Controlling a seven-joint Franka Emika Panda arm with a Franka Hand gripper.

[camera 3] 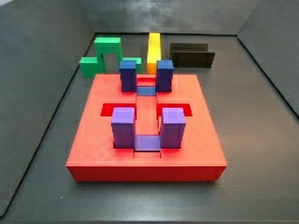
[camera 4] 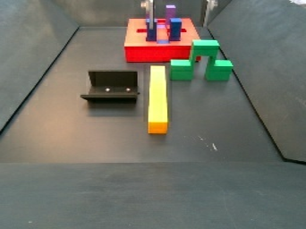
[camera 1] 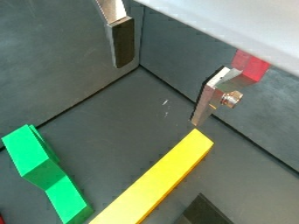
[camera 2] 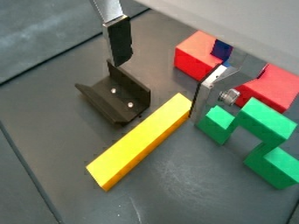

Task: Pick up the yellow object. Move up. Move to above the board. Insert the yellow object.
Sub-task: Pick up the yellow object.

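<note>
The yellow object (camera 4: 157,97) is a long bar lying flat on the dark floor; it also shows in both wrist views (camera 1: 163,184) (camera 2: 140,140) and in a side view (camera 3: 153,45). The board (camera 3: 146,131) is a big red square with blue and purple post pairs, and it stands just beyond the bar's far end (camera 4: 143,49). My gripper (camera 2: 165,63) is open and empty, held well above the floor over the bar's middle. Its fingers (camera 1: 117,39) are spread wide; it shows at a side view's top edge (camera 4: 180,9).
The fixture (camera 2: 117,96) stands beside the bar on one side (camera 4: 110,87). A green stepped block (camera 2: 251,131) stands on the bar's other side, next to the board (camera 4: 199,60). Grey walls enclose the floor.
</note>
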